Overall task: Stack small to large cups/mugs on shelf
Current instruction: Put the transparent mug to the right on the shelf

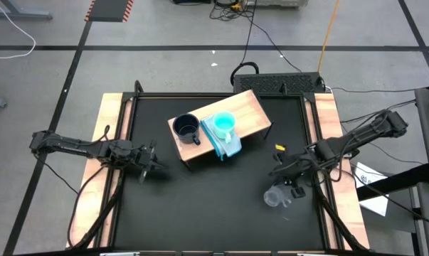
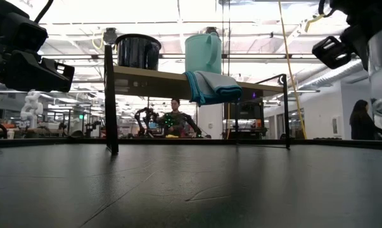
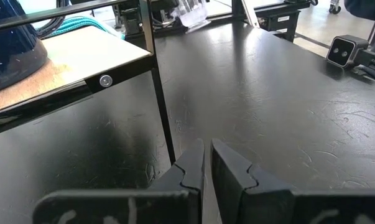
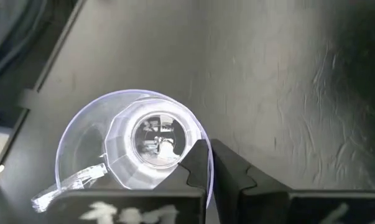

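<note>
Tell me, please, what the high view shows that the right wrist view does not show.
Only the high view shows the shelf with the dark mug and the turquoise cup on it, the pale blue cloth, and the left gripper waiting apart on the table.

Only the right wrist view looks straight down into the glass mug, showing its faceted base.

Both show the glass mug, the right gripper at its rim, and the table.

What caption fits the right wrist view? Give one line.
Right gripper closed on the rim of the clear glass mug above the black table.
</note>
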Available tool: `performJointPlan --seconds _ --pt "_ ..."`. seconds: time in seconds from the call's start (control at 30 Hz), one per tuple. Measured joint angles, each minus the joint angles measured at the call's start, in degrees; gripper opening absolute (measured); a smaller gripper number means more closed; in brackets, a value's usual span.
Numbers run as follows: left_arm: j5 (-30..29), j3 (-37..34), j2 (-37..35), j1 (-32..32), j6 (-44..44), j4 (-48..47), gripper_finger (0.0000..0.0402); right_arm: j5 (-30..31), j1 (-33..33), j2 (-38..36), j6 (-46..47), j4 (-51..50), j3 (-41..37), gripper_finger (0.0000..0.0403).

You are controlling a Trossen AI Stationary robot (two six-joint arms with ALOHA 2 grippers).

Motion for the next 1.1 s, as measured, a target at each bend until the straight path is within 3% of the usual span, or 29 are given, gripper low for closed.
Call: performJointPlan --seconds 0.7,1.1 --pt "0.0 0.0 0.0 0.0 0.0 -0.04 0.0031 -0.38 3.96 -13.66 0.82 26.96 -17.37 0.0" --pt "0.0 0.0 -0.02 0.0 0.0 -0.05 0.0031 4.13 4.67 -16.66 0.05 30.29 -21.32 0.0"
